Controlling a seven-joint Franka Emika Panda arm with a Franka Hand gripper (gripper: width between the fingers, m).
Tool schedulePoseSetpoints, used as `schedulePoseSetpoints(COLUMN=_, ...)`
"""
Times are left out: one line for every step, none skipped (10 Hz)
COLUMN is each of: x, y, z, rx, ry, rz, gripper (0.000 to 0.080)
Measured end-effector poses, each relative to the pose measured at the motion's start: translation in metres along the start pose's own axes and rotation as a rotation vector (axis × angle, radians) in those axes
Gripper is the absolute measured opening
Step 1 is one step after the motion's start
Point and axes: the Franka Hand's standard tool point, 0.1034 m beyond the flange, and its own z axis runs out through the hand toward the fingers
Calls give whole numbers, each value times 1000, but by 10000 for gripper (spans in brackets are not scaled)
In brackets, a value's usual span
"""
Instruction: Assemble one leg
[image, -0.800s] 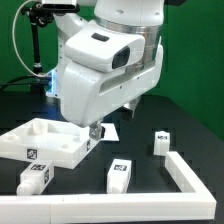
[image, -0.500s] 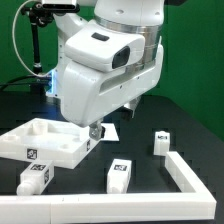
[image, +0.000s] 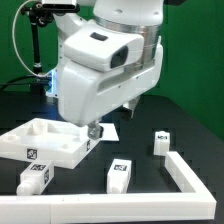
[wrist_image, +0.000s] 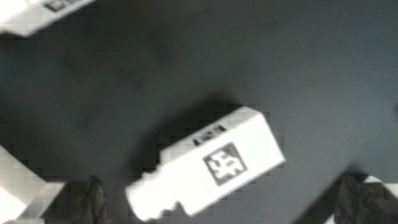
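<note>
A leg (wrist_image: 210, 160), a small white block with a black-and-white tag, lies on the black table right under my gripper (wrist_image: 222, 208). The jaws are open, with a dark finger (wrist_image: 80, 200) on one side of the leg and the other finger on the opposite side, both apart from it. In the exterior view my gripper (image: 92, 129) hangs low over this leg (image: 108, 131), beside the wide white panel (image: 45, 145). The arm hides none of the leg there.
Two more legs lie on the table: one (image: 36, 178) at the front on the exterior view's left, one (image: 161, 143) on the right. A white L-shaped rail (image: 186, 176) borders the front right. Another tagged white part (wrist_image: 45, 14) shows in the wrist view.
</note>
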Motion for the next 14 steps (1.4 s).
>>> schedulePoseSetpoints(x=-15, y=6, z=1, rx=-1, ry=-4, rz=23, gripper=650)
schedulePoseSetpoints(x=-30, y=9, z=6, rx=5, ry=-2, rz=48, gripper=650)
schedulePoseSetpoints(x=-44, y=11, z=9, rx=15, ry=10, rz=120, gripper=650)
schedulePoseSetpoints(x=-55, y=11, z=12, rx=25, ry=19, rz=188, gripper=650)
schedulePoseSetpoints(x=-49, y=9, z=11, rx=22, ry=19, rz=218, gripper=650)
schedulePoseSetpoints(x=-48, y=8, z=11, rx=22, ry=18, rz=208, gripper=650)
schedulePoseSetpoints(x=-48, y=9, z=12, rx=22, ry=18, rz=208, gripper=650)
schedulePoseSetpoints(x=-48, y=8, z=12, rx=22, ry=18, rz=210, gripper=650)
schedulePoseSetpoints(x=-34, y=4, z=8, rx=17, ry=18, rz=352, gripper=650)
schedulePoseSetpoints(x=-9, y=-3, z=4, rx=18, ry=24, rz=482, gripper=650)
schedulePoseSetpoints(x=11, y=-2, z=1, rx=36, ry=32, rz=598, gripper=650)
schedulePoseSetpoints(x=27, y=6, z=-5, rx=103, ry=57, rz=757, gripper=650)
schedulePoseSetpoints(x=33, y=12, z=-10, rx=107, ry=75, rz=787, gripper=650)
schedulePoseSetpoints(x=33, y=11, z=-9, rx=107, ry=74, rz=782, gripper=650)
